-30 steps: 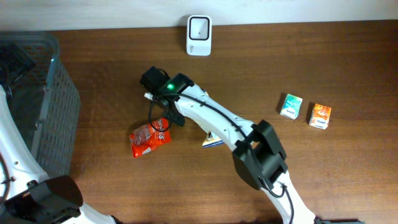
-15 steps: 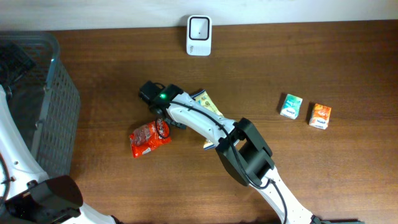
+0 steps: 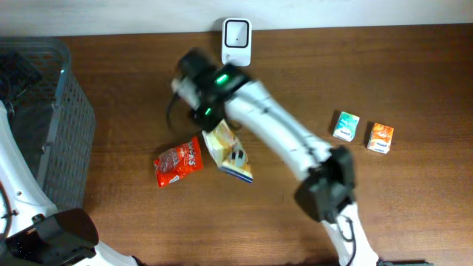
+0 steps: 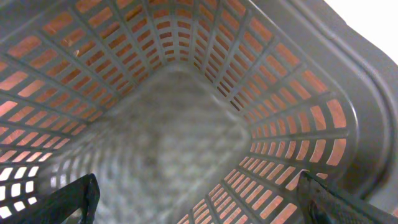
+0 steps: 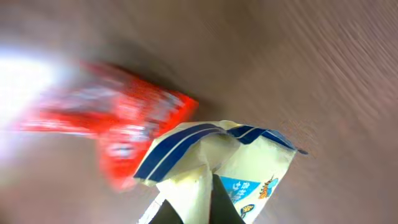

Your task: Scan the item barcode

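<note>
Right wrist view first: hard against the lens, the right jaws are clamped tight on a cream packet (image 5: 205, 155) with blue stripes, gripping it by one crumpled end. Just past it a red snack packet (image 5: 124, 124) lies smeared by blur, and behind both runs the brown table (image 5: 323, 68).

From overhead, starting at the robot's side, the right arm (image 3: 273, 129) reaches from the bottom edge diagonally up and to the left across the table. The cream packet shows under its wrist, roughly mid-table, with its left edge just beside the red snack packet. I cannot tell whether the two touch, and no barcode is readable from here. Well apart to the right sit a teal carton (image 3: 345, 125) and an orange carton (image 3: 380, 138), side by side. At the far edge stands the white scanner (image 3: 236, 32). The wrist is near it, while the packet lies on the near side, apart from it.

Left wrist view: the left jaws are spread wide, one dark fingertip (image 4: 78, 199) in each bottom corner of the picture. Beyond them is the inside of the grey mesh basket (image 4: 280, 93), which stands at the table's left edge.
</note>
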`<state>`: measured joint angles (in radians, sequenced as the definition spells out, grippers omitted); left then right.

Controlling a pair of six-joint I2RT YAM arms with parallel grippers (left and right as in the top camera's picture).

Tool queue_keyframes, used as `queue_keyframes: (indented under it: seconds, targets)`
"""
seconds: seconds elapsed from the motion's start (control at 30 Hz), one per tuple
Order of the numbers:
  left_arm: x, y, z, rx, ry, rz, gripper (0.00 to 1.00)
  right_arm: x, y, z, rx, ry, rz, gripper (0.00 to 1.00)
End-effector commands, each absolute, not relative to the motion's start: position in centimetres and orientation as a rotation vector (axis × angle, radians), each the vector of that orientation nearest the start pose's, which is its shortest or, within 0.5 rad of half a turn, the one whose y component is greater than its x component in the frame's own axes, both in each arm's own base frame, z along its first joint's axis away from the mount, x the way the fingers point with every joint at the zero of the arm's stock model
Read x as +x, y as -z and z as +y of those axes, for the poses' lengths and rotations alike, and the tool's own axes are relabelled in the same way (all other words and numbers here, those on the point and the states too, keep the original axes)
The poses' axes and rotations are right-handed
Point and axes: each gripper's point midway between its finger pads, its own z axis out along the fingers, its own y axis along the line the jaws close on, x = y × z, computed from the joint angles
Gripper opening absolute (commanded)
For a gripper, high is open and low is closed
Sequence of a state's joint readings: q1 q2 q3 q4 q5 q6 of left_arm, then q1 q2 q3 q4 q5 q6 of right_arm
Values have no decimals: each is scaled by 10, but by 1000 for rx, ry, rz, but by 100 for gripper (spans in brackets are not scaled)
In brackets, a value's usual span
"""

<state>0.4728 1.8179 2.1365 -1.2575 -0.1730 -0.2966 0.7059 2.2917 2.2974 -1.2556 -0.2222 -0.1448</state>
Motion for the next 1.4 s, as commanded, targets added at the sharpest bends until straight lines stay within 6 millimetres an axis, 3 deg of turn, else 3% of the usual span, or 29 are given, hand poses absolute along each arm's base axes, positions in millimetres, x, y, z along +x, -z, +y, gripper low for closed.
queue_keyframes:
  seconds: [0.0,0.1,0.27,0.37,0.53,0.57,0.6,0.67,0.77,0.83,1.1,1.23,1.3,1.37]
  targets:
    - [379,-307,229,-1023,-291,2297,99,360,-197,362,-1080,-1305,2491,4]
    - [379,-307,229,-1023,-291,2297,99,355,-163,355,-1020,-1496,2526,4]
    - [379,-307,229,-1023,-291,2297,99,345,-108,344,-994,-1450,2638,4]
    - [379,-307,229,-1024,-292,2297,99,351,-91,333,-996,-1287,2705,4]
    - [379,-307,229,-1023,-291,2297,99,368,-82,312,-936,-1176,2750,4]
    - [379,-307,229,-1023,-291,2297,99,374,-80,305,-905,-1147,2767,9]
    - [379,-307,229,-1024,-292,2297,99,378,-77,300,-875,-1116,2788,25]
    - [379,-307,229,-1023,-291,2297,99,390,-69,281,-787,-1002,2848,30]
    - [379,-307,229,-1023,-291,2297,99,405,-58,251,-677,-837,2916,52]
    - [379,-307,229,-1023,-291,2297,99,416,-53,227,-603,-741,2950,58]
    - [379,-307,229,-1023,-291,2297,99,428,-55,156,-430,-517,3038,58]
    - [379,-307,229,-1023,-291,2297,99,428,-86,155,-481,-494,2993,59]
    - [379,-307,229,-1023,-291,2297,99,427,-117,160,-527,-418,2957,59]
    - [379,-307,229,-1023,-291,2297,99,419,-136,166,-558,-379,2952,61]
